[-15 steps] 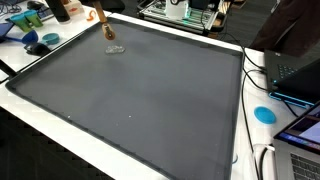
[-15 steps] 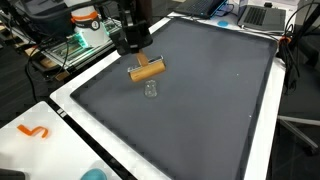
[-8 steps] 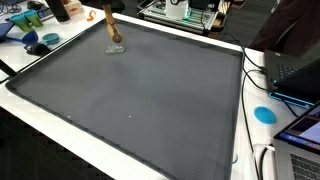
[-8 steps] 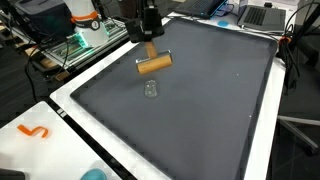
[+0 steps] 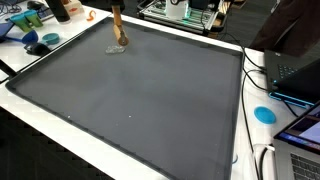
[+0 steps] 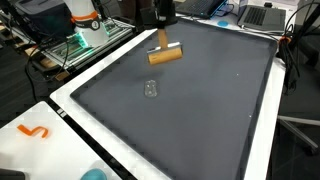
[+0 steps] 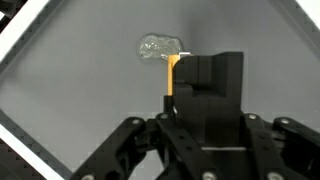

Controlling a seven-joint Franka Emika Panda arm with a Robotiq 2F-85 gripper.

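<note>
Dangling by its thin stem, the wooden cylinder-headed tool point(image 6: 166, 55) was seen pinched in the black gripper point(image 6: 163, 28) above the dark grey mat point(image 6: 220, 110), apart from the small clear lump point(image 6: 151, 89); slippage could be caused by that narrow hold.

Tan wood above plain charcoal.
The wooden tool point(image 6: 165, 55) is tan-orange and the glass point(image 6: 151, 89) at its 7 o'clock is clear. The mat point(image 6: 200, 120) is unpatterned dark grey, the table rim point(image 6: 70, 98) white, and the squiggle point(image 6: 33, 131) at the view's 8 o'clock orange.
</note>
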